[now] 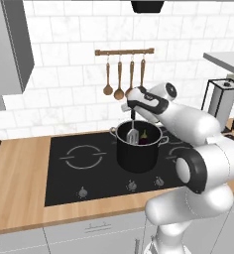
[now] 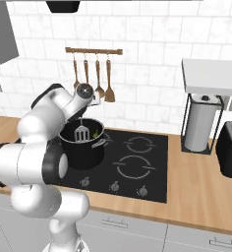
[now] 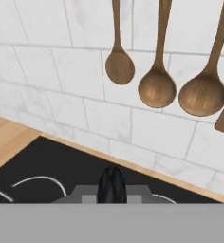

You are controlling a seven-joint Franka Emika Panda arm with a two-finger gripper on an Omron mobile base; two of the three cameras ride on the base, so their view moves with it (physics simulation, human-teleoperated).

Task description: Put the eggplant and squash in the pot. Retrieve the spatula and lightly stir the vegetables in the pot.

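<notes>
Nearest the base cameras is the robot's own white arm, bending up and over so that the claw [image 1: 132,110] hangs above the cooking zone. Below the claw spreads the wooden tabletop [image 1: 20,193] with the black cooktop [image 1: 84,163] set into it, and directly under the claw stands the pot [image 1: 139,149] at the middle of the cooktop — black, silver-rimmed, its side handles sticking out. The claw is clamped together on the slim black handle of the spatula [image 1: 133,134], which hangs straight down from it so that the slotted silver head dips inside the pot's mouth; held upright like this, the head can sweep around without the handle knocking the rim. Just beside the spatula head, inside the pot, the dark eggplant [image 1: 146,138] shows with its green cap. The squash I cannot make out; if it is in the pot, the wall hides it. Behind the claw, against the tiled wall, wooden spoons [image 3: 156,88] hang from a rail [image 1: 124,51], well clear of the work. Judging by this, loading looks done for the eggplant at least, and the light stirring is the step in hand — small, slow circles should do.
</notes>
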